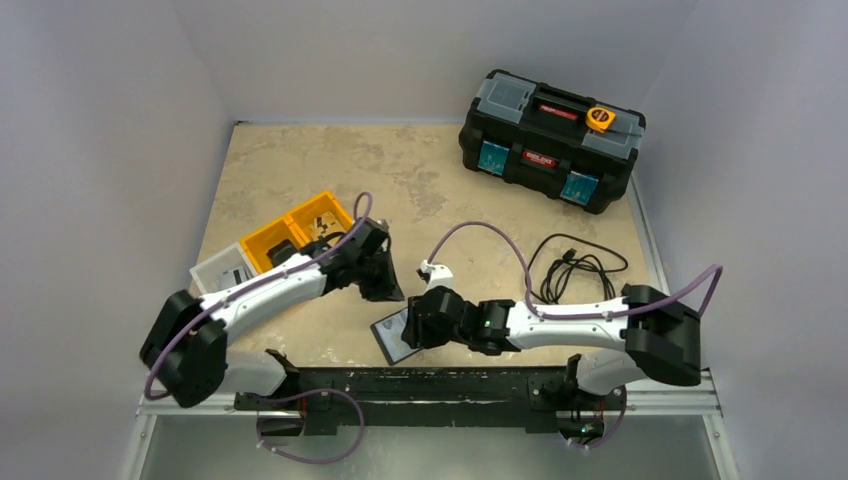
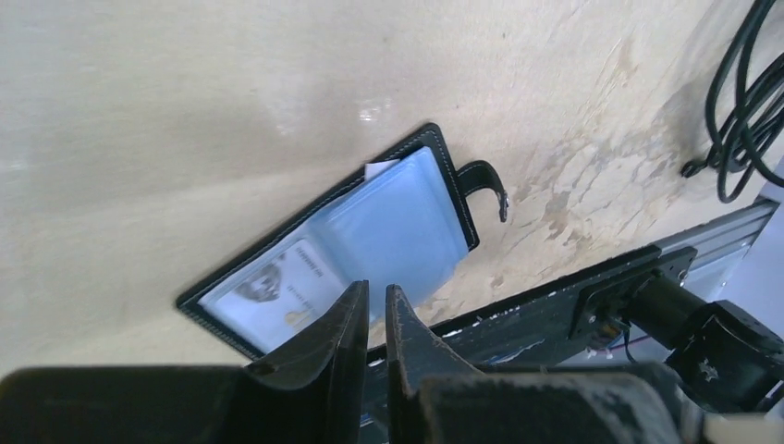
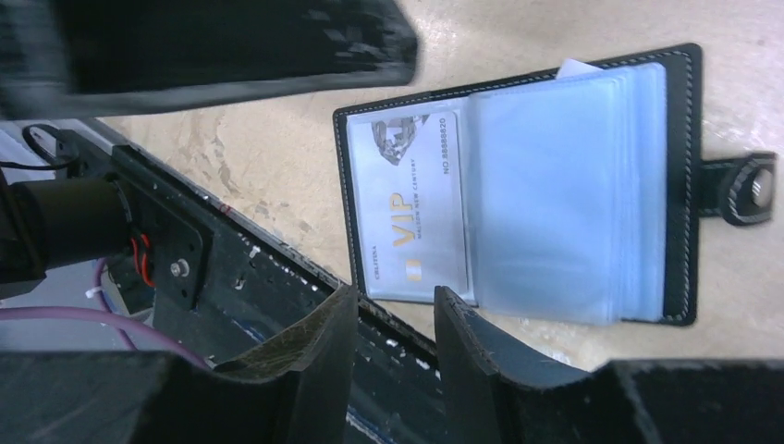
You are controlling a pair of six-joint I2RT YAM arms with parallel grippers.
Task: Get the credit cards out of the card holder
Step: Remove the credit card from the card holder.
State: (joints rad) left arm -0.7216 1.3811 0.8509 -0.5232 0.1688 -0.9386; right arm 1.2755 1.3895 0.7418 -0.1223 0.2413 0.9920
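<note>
Two grippers, both empty. Right gripper (image 3: 393, 296): jaws stood partly apart with nothing between them, poised over the card holder, beyond the base rail (image 3: 277, 268). Left gripper (image 2: 374, 289): jaws were drawn almost together with only a thin slit left and nothing held. It sat farther from the rail than the right one, looking back toward it.

One card holder (image 3: 684, 139): it lay flat and spread open just beyond the rail, between the rail and the left gripper. It was clear of both sets of fingers and directly beneath the right gripper, with its long axis crossing that gripper's line of reach.

One credit card (image 3: 407, 213), marked VIP: it was seated in the leaf nearer the rail. The clear sleeves (image 3: 564, 185) stacked on the leaf farther from the rail hid any other cards.

Judged: the right arm was nearer the card.
</note>
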